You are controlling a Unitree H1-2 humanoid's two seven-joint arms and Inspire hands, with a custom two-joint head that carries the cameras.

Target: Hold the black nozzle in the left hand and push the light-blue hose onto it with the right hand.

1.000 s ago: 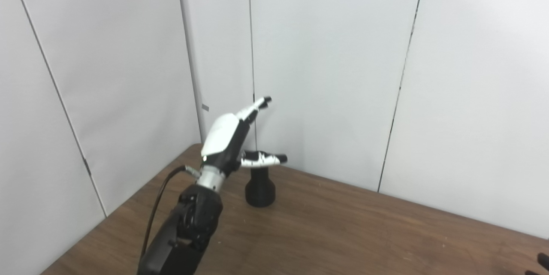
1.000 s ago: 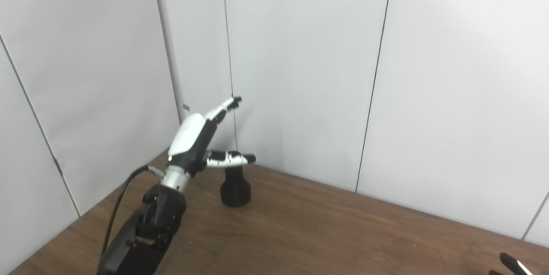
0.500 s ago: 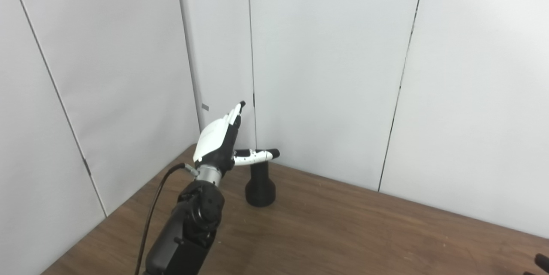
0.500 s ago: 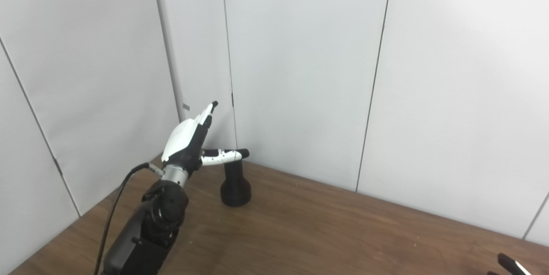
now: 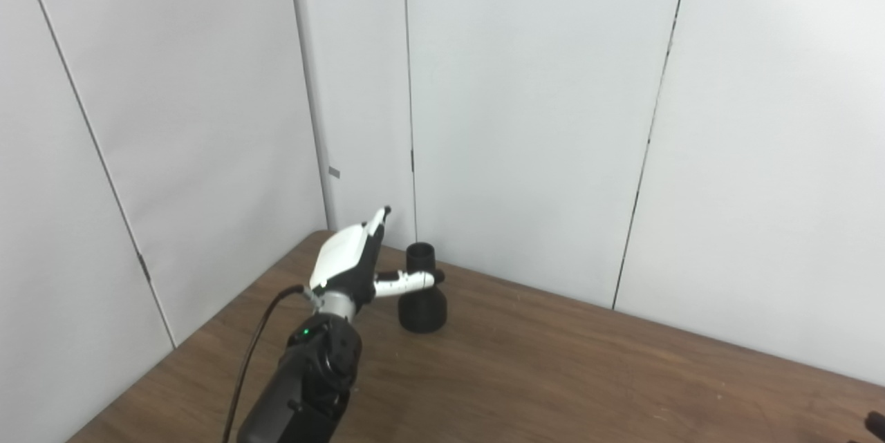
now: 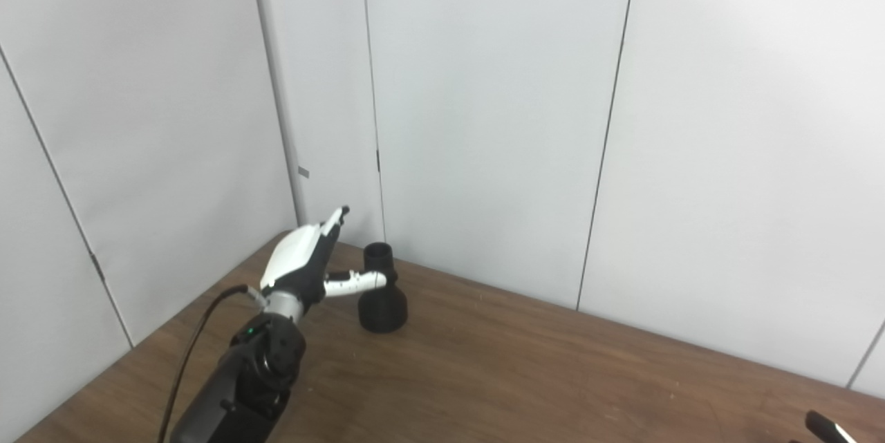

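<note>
The black nozzle (image 5: 421,291) stands upright on its wide base near the far left corner of the brown table (image 5: 588,374). My left hand (image 5: 352,263) is open just left of it, fingers pointing up and away, thumb (image 5: 408,281) stretched across the front of the nozzle's neck. I cannot tell whether the thumb touches it. In the right eye view the nozzle (image 6: 380,291) and the left hand (image 6: 304,263) stand the same way. Only a dark fingertip of my right hand (image 6: 826,426) shows at the bottom right corner. No light-blue hose is in view.
White wall panels (image 5: 525,118) close the table in behind and on the left, close to the nozzle. A black cable (image 5: 252,353) runs along my left forearm.
My left hand has dropped from above the nozzle's top to the level of its neck, and its fingers have straightened. The nozzle's rim now shows above the thumb.
</note>
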